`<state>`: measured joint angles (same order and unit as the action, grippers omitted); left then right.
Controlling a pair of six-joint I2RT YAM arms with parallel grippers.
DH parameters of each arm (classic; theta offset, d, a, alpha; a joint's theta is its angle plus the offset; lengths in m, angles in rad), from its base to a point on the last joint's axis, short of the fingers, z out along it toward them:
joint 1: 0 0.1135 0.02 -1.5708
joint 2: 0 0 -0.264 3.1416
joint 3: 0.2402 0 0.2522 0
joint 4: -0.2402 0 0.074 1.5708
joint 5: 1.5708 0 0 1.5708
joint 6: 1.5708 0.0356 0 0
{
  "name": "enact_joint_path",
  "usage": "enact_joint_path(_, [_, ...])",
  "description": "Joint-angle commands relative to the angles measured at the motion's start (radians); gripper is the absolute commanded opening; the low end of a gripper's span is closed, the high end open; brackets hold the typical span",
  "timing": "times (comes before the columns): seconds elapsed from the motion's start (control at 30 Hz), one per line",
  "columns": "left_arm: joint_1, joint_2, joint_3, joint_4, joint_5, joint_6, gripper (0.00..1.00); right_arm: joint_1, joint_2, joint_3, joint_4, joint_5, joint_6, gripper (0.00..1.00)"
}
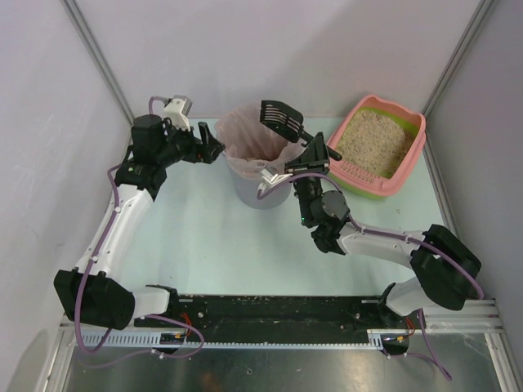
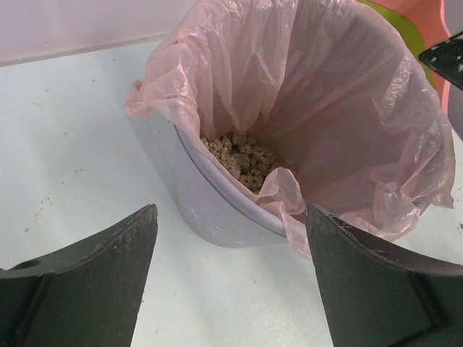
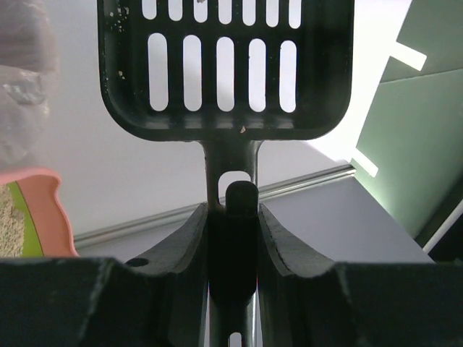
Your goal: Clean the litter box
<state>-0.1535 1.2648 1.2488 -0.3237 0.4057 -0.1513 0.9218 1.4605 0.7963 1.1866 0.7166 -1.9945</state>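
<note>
Top view: the right gripper (image 1: 315,152) holds the black scoop (image 1: 279,119) over the bagged bin (image 1: 245,184). The litter box (image 1: 416,149) sits far right on the surface (image 1: 204,237). The left gripper (image 1: 216,149) stands beside the bin.
Left wrist: its jaws are apart and empty, and we see clumps (image 2: 242,155) in the bag.
Right wrist: the jaws are clamped on the scoop handle, and the slots are clear.
We judge the dump done. The next move calls for carrying the scoop level to the litter box.
</note>
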Motion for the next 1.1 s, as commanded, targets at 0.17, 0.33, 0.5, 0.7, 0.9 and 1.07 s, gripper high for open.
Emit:
enact_joint_path(0.17, [0.008, -0.004, -0.009, 0.031, 0.032, -0.013, 0.86, 0.044, 0.055, -0.047, -0.119, 0.135, 0.038, 0.00])
enact_joint_path(0.33, [0.008, 0.001, -0.009, 0.031, 0.033, -0.013, 0.86, 0.045, 0.069, -0.078, -0.070, 0.116, 0.023, 0.00])
enact_joint_path(0.5, [0.008, -0.002, -0.009, 0.034, 0.028, -0.010, 0.86, 0.043, 0.063, -0.039, -0.024, 0.073, -0.018, 0.00])
enact_joint_path(0.7, [0.008, -0.004, -0.009, 0.031, 0.028, -0.010, 0.87, 0.045, 0.050, 0.023, -0.021, 0.063, -0.030, 0.00])
enact_joint_path(0.9, [0.008, -0.008, -0.009, 0.032, 0.030, -0.010, 0.86, 0.048, 0.044, 0.093, -0.021, 0.090, 0.023, 0.00])
enact_joint_path(1.07, [0.008, -0.015, -0.009, 0.035, 0.028, -0.008, 0.87, 0.055, -0.018, 0.139, -0.145, 0.130, 0.186, 0.00])
